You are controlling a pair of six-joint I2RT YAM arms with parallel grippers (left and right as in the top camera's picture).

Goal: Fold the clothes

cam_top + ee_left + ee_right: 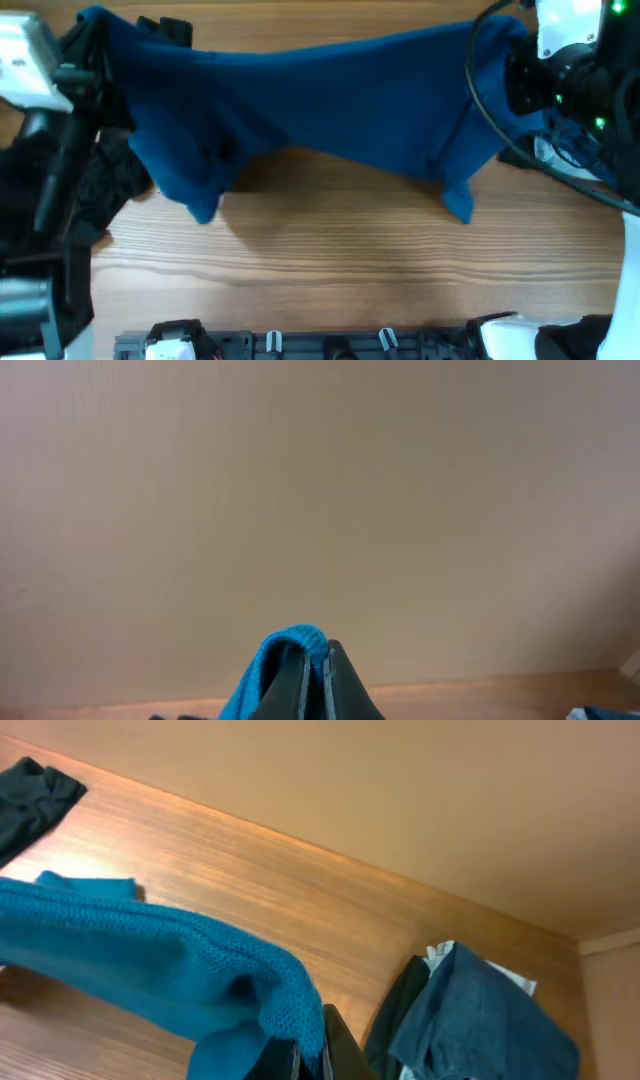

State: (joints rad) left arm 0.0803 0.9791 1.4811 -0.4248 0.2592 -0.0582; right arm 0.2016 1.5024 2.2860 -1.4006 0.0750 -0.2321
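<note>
A blue knit garment point(320, 100) hangs stretched above the wooden table point(340, 270) between both arms, sagging in the middle. My left gripper point(95, 25) at the far left is shut on one corner of it; in the left wrist view the blue knit point(290, 645) is pinched between the closed jaws point(322, 670). My right gripper point(515, 45) at the far right is shut on the other corner; in the right wrist view the garment point(150, 965) drapes left from the jaws point(318, 1050).
A dark garment point(105, 185) lies at the table's left, under the left arm. A pile of dark blue, black and white clothes point(480, 1020) lies at the right, partly seen in the overhead view point(565, 150). A black cloth point(30, 795) lies farther off.
</note>
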